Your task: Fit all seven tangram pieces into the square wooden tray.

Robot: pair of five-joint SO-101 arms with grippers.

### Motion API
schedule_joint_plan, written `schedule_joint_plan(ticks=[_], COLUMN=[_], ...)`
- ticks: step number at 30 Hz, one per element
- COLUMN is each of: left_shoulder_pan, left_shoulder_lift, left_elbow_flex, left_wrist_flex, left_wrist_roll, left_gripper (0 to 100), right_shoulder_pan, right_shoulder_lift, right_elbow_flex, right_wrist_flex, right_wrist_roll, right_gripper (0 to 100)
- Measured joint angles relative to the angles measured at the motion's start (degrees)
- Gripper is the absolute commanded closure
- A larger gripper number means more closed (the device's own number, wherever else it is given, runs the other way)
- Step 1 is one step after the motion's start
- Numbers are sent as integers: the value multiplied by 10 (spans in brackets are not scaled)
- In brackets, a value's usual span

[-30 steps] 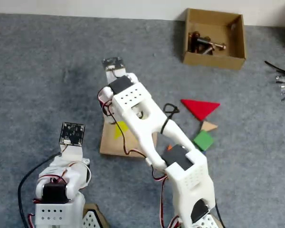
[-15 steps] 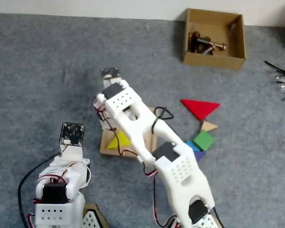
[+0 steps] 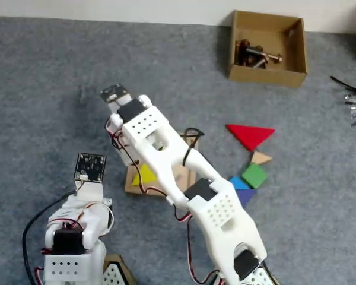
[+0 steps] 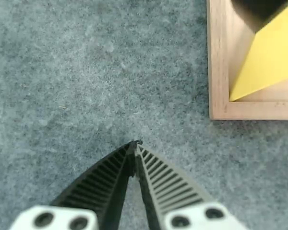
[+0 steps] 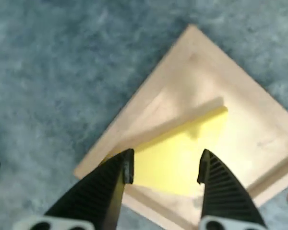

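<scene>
While the right gripper (image 5: pixel 167 160) hangs spread wide just above the yellow triangle (image 5: pixel 182 148), that piece lies inside the square wooden tray (image 5: pixel 144 98), with 1 point tucked into a corner. The left gripper (image 4: pixel 135 143) rests pressed together over the grey carpet (image 4: pixel 86 72), beside the tray. The step looks like seating this 1st piece. It is best finished by turning and pushing the triangle flush to the wall before rising straight up, fingers wide. The red triangle (image 3: pixel 249 135) and green square (image 3: pixel 254 176) lie well apart from the tray.
</scene>
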Motion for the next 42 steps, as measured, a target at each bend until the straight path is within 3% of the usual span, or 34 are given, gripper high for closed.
schedule_joint_plan(ticks=[6,14,26,42], left_shoulder_pan=[0,0,0,0], left_shoulder_lift=[0,0,0,0], left_elbow_flex=[0,0,0,0], left_wrist_flex=[0,0,0,0], left_wrist_roll=[0,0,0,0], left_gripper=[995,995,995,995], right_shoulder_pan=[0,45,79,104], right_shoulder_lift=[0,0,0,33], right_elbow_flex=[-51,-78,37,45], right_wrist_flex=[69,100,100,100], right_wrist_roll=[21,26,27,29], right_gripper=[808,993,995,994])
